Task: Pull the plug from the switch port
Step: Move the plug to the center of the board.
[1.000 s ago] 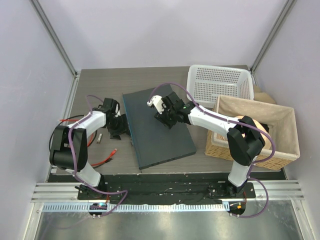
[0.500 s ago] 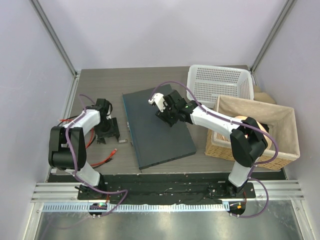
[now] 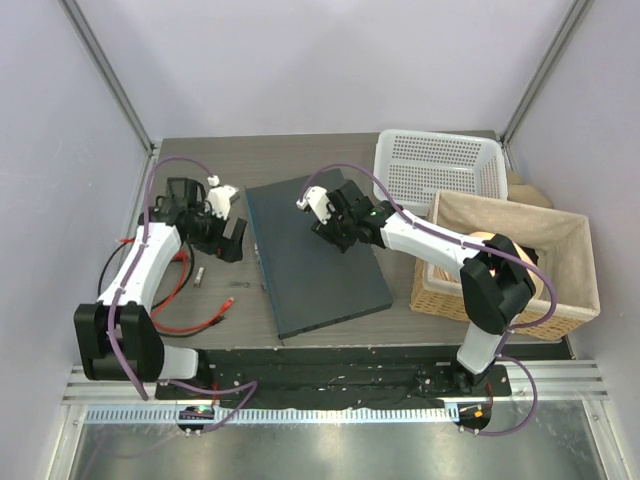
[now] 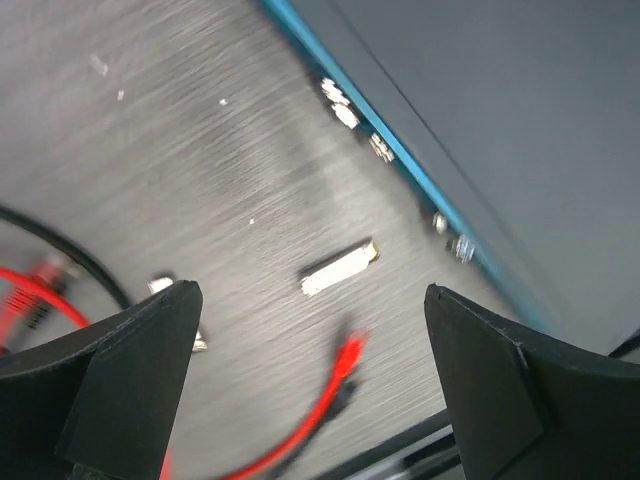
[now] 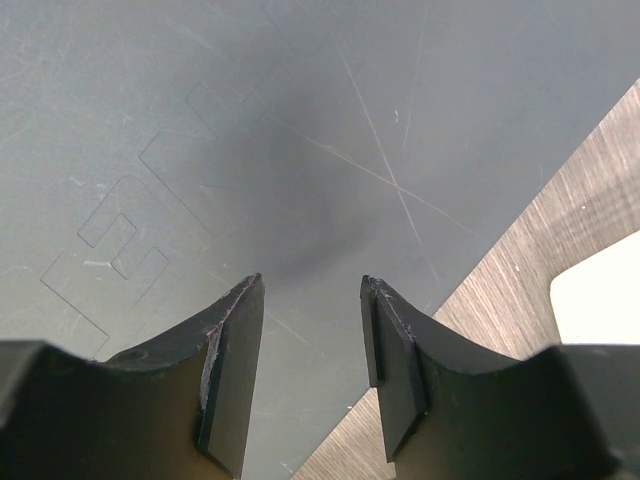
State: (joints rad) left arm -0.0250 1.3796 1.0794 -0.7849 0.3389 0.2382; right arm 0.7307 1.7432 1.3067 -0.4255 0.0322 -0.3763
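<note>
one switch (image 3: 315, 255) flat mid-table, one red plug (image 4: 347, 352) (blurred, likely the cable end) loose on the table (image 3: 200, 170) near its blue port edge, left gripper (image 4: 310, 330) spread wide, empty, right gripper (image 5: 310, 330) part-open, grasping nothing, over the switch top, two baskets right

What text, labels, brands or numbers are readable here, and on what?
No readable text anywhere.
Top of the switch: a pressed angular outline, not legible as letters.
Its blue front edge: any port markings are too blurred to read.
</note>
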